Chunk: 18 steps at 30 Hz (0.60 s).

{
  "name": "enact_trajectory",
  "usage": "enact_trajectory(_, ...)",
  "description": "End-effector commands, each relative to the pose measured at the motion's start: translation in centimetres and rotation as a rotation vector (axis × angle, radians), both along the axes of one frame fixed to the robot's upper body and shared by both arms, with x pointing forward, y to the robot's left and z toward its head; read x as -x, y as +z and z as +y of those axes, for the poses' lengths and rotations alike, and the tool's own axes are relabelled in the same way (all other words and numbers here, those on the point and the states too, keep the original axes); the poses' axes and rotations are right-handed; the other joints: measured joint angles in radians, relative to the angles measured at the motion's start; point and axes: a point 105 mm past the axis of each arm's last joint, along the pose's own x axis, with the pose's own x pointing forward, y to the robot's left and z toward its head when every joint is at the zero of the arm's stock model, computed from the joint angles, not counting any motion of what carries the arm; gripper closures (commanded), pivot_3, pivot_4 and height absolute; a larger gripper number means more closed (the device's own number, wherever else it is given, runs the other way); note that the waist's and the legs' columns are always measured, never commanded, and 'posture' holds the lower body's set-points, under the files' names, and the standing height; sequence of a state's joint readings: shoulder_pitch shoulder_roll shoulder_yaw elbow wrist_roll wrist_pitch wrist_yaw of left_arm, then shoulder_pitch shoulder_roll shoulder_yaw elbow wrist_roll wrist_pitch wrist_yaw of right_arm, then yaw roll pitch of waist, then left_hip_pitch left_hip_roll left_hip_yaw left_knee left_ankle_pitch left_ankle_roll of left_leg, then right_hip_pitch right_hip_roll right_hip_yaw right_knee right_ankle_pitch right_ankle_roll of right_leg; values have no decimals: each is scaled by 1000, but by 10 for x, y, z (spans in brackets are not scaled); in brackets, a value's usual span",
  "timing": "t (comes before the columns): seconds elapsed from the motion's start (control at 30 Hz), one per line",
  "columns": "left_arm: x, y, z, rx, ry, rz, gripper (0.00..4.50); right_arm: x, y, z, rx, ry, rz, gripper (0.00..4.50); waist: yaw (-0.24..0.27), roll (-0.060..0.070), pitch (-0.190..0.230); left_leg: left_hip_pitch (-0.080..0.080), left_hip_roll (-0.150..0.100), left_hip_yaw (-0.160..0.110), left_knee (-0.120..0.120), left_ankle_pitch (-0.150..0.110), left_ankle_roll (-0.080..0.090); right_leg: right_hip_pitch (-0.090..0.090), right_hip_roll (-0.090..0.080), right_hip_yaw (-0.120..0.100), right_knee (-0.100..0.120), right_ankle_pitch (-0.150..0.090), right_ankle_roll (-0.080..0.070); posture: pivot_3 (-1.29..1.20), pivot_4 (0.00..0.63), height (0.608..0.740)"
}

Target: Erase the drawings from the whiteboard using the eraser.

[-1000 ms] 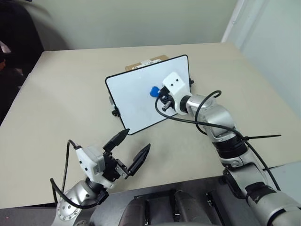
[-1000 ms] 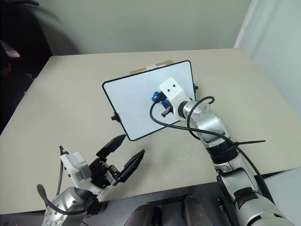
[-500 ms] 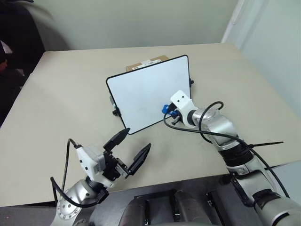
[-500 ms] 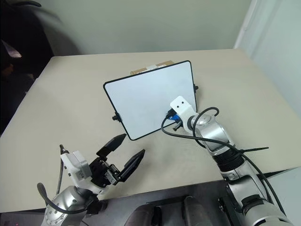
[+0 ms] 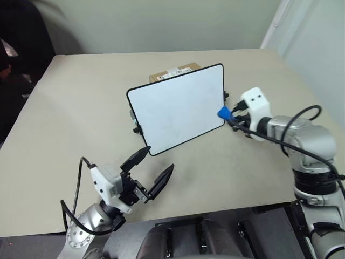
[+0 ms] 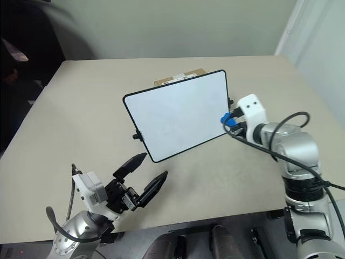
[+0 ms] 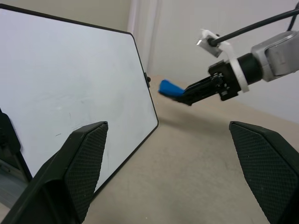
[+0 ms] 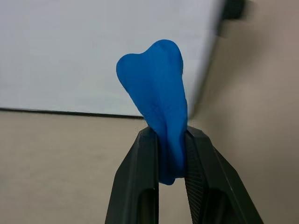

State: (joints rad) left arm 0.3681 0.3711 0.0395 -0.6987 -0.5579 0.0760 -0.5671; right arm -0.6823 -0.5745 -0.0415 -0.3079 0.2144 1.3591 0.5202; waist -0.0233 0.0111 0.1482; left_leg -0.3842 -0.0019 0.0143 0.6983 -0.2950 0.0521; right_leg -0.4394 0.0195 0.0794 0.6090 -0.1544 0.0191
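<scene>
The whiteboard (image 5: 178, 108) stands tilted on the table, its black-framed face turned toward me. The drawings are out of view; the face looks plain white. My right gripper (image 5: 230, 118) hovers just off the board's right edge, shut on the small blue eraser (image 5: 222, 113), which sticks out past the fingertips toward the board. In the right wrist view the eraser (image 8: 156, 93) is pinched between both black fingers (image 8: 135, 177). My left gripper (image 5: 159, 160) hangs open near the table's front edge, below the board's lower left corner, with nothing in it.
A brown cardboard box (image 5: 172, 73) lies behind the board. The beige table (image 5: 81, 108) spreads wide to the left and in front. A black cable (image 5: 302, 116) loops off my right wrist. A dark shape (image 5: 16, 48) sits past the far left corner.
My right gripper has carried the eraser off the board's face, first down, then right past its right edge. The left gripper has stayed where it was, open.
</scene>
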Motion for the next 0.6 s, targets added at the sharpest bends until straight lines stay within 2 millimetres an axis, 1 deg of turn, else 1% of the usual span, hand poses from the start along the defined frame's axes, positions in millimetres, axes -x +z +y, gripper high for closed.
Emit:
enact_trajectory(0.03,2,5,-3,-2,-16,-24,0,-1,2,-22,-105,-90,20,4046,0,0,0,0,0,0,0,0,0,0,0,0,0,0,0,0,150,740)
enact_trajectory(0.1,2,4,-3,-3,-20,-23,0,-1,-11,-29,-102,-123,66,4046,0,0,0,0,0,0,0,0,0,0,0,0,0,0,0,0,150,740)
enact_trajectory(0.2,3,4,-4,-3,-24,-22,0,0,-27,-33,-77,-146,115,4046,0,0,0,1,0,0,-1,-1,0,0,0,0,1,0,0,0,150,740)
enact_trajectory(0.27,3,4,-3,-3,-23,-22,0,1,-34,-34,-66,-152,133,3382,-1,0,0,1,0,0,0,-1,1,0,0,0,1,0,0,0,150,740)
enact_trajectory(0.3,3,4,-3,-5,-23,-22,0,2,-35,-34,-65,-148,135,3133,-1,0,0,1,0,0,0,-1,2,0,0,0,1,0,0,0,150,740)
enact_trajectory(0.33,3,4,-3,-6,-23,-22,0,3,-35,-34,-65,-145,136,2768,-1,0,0,1,0,0,0,-2,2,0,0,0,1,0,0,0,150,740)
enact_trajectory(0.4,3,4,-2,-8,-24,-20,0,4,-32,-35,-52,-141,115,2031,-1,0,0,1,0,0,0,-3,4,0,0,0,1,0,0,0,150,740)
enact_trajectory(0.47,3,4,-2,-8,-28,-19,0,11,-26,-37,-15,-95,54,1335,4,0,0,1,0,0,0,-3,5,0,0,0,1,1,0,0,150,740)
enact_trajectory(0.53,4,5,-3,-7,-30,-21,0,20,-20,-39,24,-39,-15,1335,9,1,0,1,0,0,0,-3,5,0,0,0,1,-1,2,0,150,740)
enact_trajectory(0.6,5,5,-4,-6,-43,-19,0,31,-14,-35,29,34,-117,1335,11,1,0,1,0,0,1,-3,4,0,0,0,0,-2,2,0,150,740)
